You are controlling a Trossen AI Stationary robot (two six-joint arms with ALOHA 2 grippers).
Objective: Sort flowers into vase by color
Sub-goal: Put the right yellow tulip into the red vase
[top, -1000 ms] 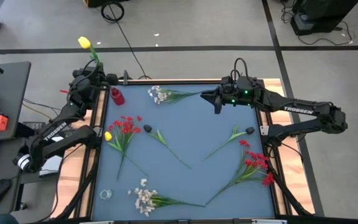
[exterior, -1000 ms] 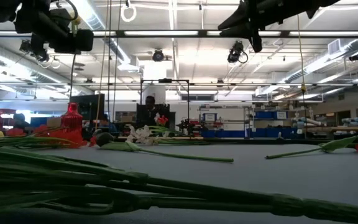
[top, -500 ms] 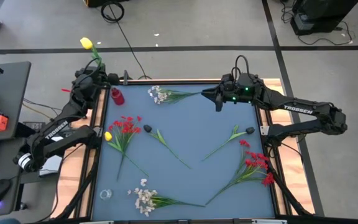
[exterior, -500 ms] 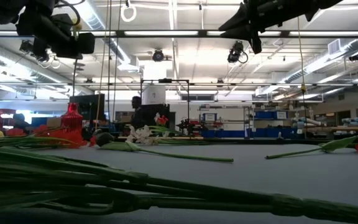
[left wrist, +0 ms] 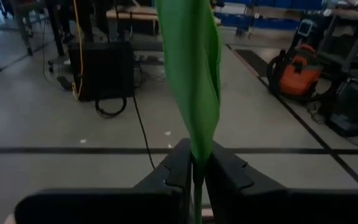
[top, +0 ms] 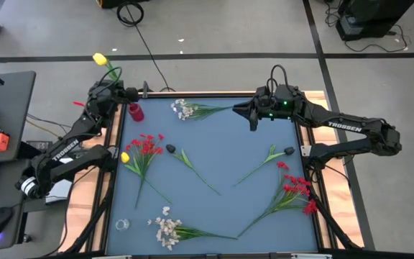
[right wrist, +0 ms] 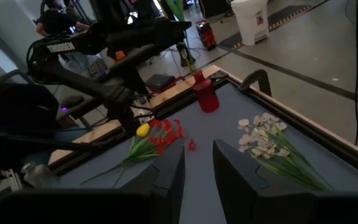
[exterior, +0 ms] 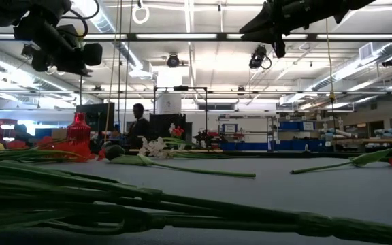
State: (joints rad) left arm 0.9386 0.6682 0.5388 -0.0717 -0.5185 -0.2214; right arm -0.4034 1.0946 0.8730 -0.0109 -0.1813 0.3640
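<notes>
Yellow tulip (top: 100,58) stem upright over red vase (top: 135,111), left hand (top: 118,92) gripping

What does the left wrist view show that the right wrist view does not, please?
Only the left wrist view shows up close the left gripper closed on a thin green stem with a broad green leaf. Only the right wrist view shows the small glossy red vase, white blossom cluster, red spray and blue table. Both show the grey room floor.
</notes>
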